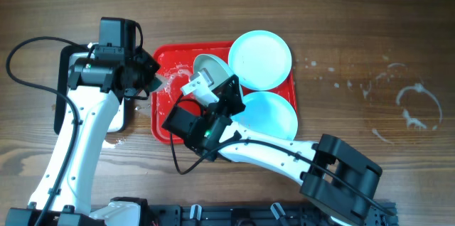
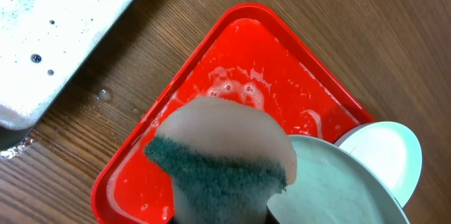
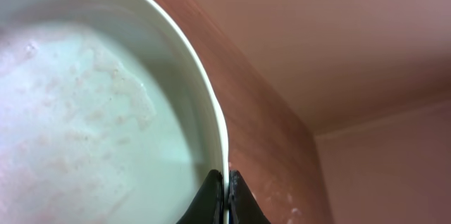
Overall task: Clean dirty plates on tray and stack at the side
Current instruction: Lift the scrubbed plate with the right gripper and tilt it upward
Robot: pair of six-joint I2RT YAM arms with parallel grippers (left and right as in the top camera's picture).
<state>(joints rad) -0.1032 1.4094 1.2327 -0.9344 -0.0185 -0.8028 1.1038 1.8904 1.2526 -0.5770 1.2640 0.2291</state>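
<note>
The plate being washed [image 1: 208, 70] stands tilted on edge over the middle of the red tray [image 1: 165, 105], its hollow face turned toward the left arm. The right gripper [image 1: 215, 87] holds it there: in the right wrist view its fingers [image 3: 208, 196] are clenched on the thin rim, one on each face, and suds cling to the inside. Lifting it upright probably lets the face be scrubbed while drips fall back into the tray.

The left gripper [image 1: 151, 80] hovers just beside that plate at the tray's left end, grasping a sponge [image 2: 218, 157], green scouring side toward its camera. The fingers themselves are mostly hidden behind it. I judge that the scrubbing of this plate is in hand.

Two more plates, [image 1: 260, 59] and [image 1: 270, 114], lie flat in the tray's right half, the far one overhanging the rim. Nothing is stacked at the side yet.

Foam streaks the tray floor. A metal pan of soapy water [image 1: 60, 105] sits left of the tray, under the left arm, near enough for dipping.

The wooden tabletop [image 1: 355, 13] shows a wet patch beside the pan and white dried rings [image 1: 416, 105] far right. Of the room, only blurred pinkish surfaces appear.
</note>
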